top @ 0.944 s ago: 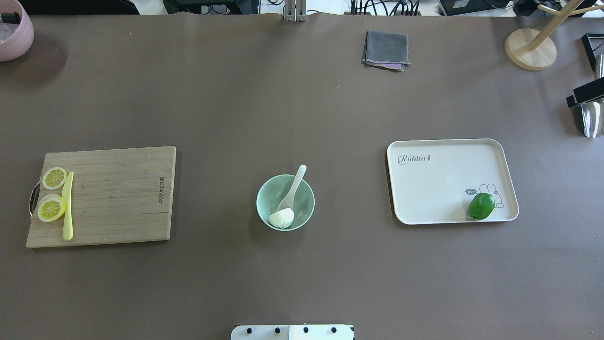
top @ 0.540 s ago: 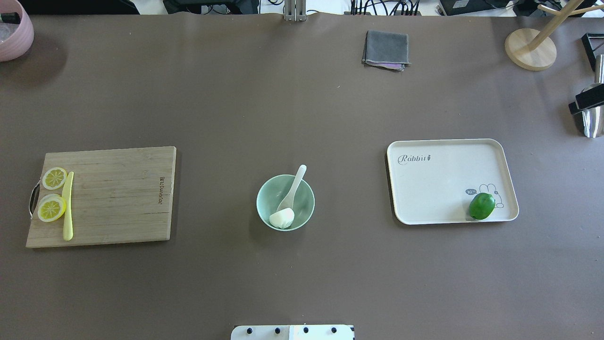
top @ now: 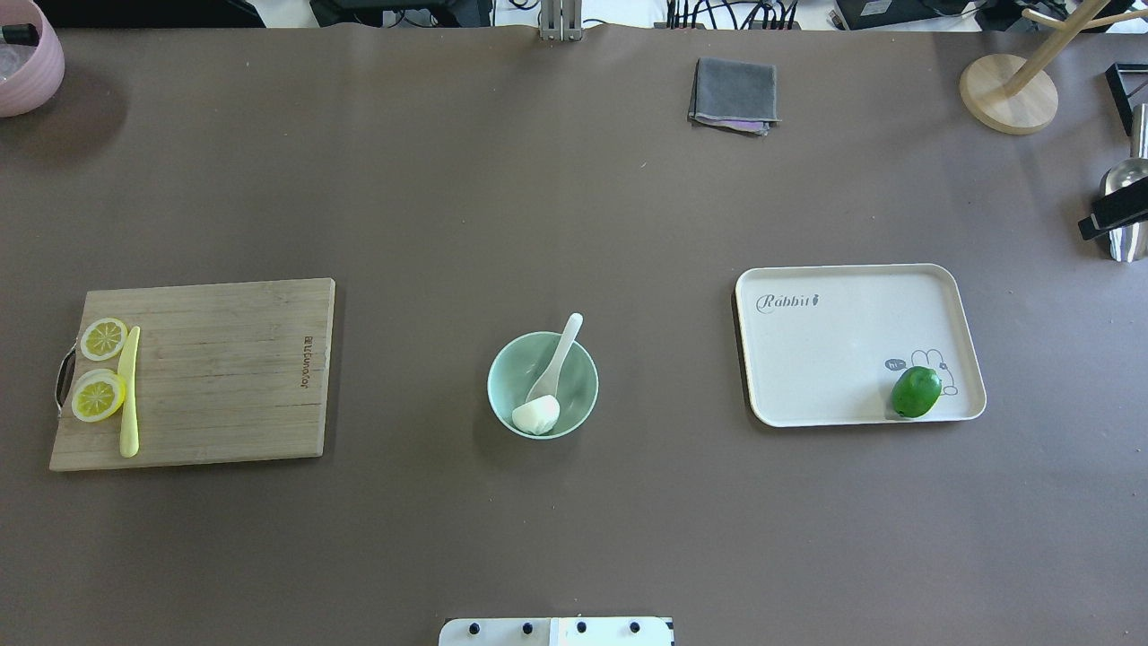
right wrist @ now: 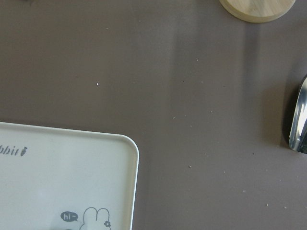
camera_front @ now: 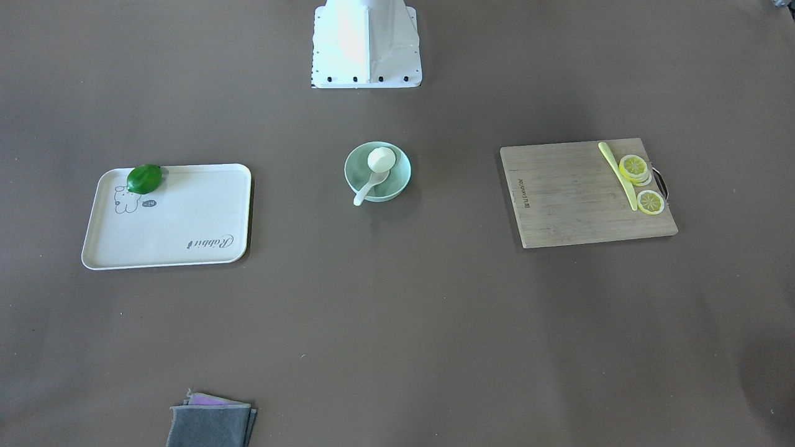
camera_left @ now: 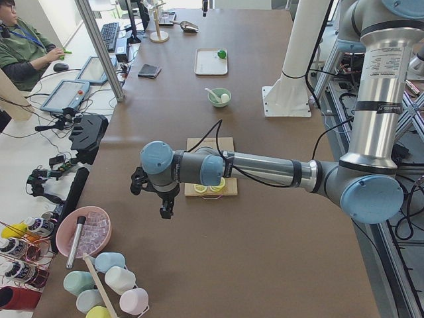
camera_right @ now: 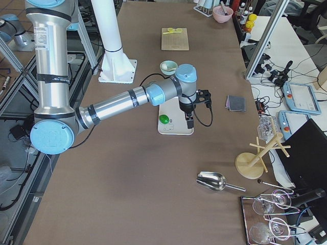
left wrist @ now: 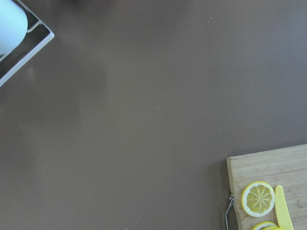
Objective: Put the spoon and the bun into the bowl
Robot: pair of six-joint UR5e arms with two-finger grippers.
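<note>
Spoon (top: 556, 359): scoop in the bowl (top: 496, 375), handle over its far rim.
Bun (top: 535, 415): in the bowl, touching the scoop.
Left gripper (camera_left: 160, 199), right gripper (camera_right: 190, 118): well apart from the bowl; jaw spread cannot be told.

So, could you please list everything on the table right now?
bowl: one, mint green, table centre
spoon: one, white, in bowl, handle over rim
bun: one, white, in bowl
cutting board: one, wooden, robot's left
lemon slices: at least two, yellow, on board
knife: one, yellow, beside slices
tray: one, cream, robot's right
fruit: one, green, on tray
cloth: one, grey, far edge
stand: one, wooden, far right corner
scoop: one, metal, near stand
tub: one, pink, far left corner
left gripper: one, black, over left end
right gripper: one, black, over right end
</note>
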